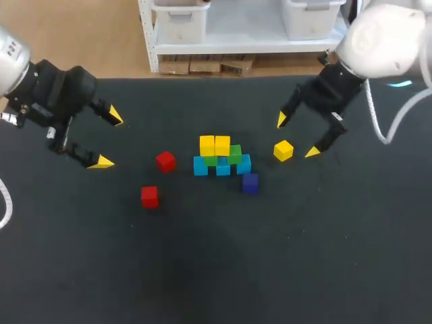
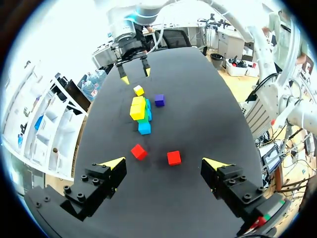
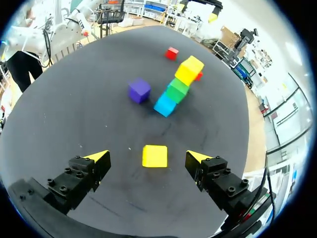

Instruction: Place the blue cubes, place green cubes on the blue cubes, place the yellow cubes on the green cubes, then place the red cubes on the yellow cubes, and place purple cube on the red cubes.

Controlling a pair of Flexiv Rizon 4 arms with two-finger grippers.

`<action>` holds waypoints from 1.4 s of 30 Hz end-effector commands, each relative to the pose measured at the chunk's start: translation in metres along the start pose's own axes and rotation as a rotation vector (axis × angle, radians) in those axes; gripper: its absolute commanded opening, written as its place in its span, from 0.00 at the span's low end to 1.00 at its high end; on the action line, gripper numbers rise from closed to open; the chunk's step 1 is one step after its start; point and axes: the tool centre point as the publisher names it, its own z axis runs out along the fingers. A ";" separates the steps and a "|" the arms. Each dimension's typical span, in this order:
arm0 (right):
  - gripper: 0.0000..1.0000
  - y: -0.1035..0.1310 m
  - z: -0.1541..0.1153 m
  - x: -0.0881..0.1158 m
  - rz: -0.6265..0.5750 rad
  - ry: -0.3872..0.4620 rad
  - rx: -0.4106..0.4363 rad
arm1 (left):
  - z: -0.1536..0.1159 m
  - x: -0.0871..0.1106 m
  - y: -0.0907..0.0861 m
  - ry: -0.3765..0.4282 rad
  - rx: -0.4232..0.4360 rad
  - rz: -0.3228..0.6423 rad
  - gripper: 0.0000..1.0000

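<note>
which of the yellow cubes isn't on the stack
The lone yellow cube, sitting on the table by the right gripper, apart from the pile. The other two yellow cubes sit side by side on the green cubes.

My claw (image 3: 147, 156) hangs spread wide over the dark table (image 3: 74, 109). A loose yellow cube (image 3: 154, 155) lies between its tips, touching neither. At twelve o'clock sits the purple cube (image 3: 139, 90). At one o'clock stands the pile (image 3: 176, 89) of blue, green and yellow cubes. Beyond it is a red cube (image 3: 172, 52), with another (image 3: 198, 76) half hidden behind the pile.
</note>
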 end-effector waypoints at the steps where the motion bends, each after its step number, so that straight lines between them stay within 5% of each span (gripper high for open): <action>1: 1.00 -0.022 0.007 0.012 0.024 -0.051 -0.098 | 0.000 0.002 -0.001 -0.005 -0.003 0.004 1.00; 25: 1.00 -0.005 0.031 0.011 0.097 -0.128 -0.071 | 0.000 0.002 -0.001 -0.005 -0.003 0.004 1.00; 26: 0.89 -0.005 0.032 0.010 0.097 -0.129 -0.072 | 0.000 0.002 -0.001 -0.005 -0.003 0.004 1.00; 31: 0.65 -0.005 0.034 0.009 0.098 -0.134 -0.077 | 0.000 0.002 -0.001 -0.005 -0.003 0.004 1.00; 32: 0.50 -0.005 0.034 0.009 0.099 -0.134 -0.078 | 0.000 0.002 -0.001 -0.005 -0.003 0.004 1.00; 42: 0.44 -0.002 0.035 0.007 0.102 -0.129 -0.091 | 0.000 0.002 -0.001 -0.005 -0.003 0.004 1.00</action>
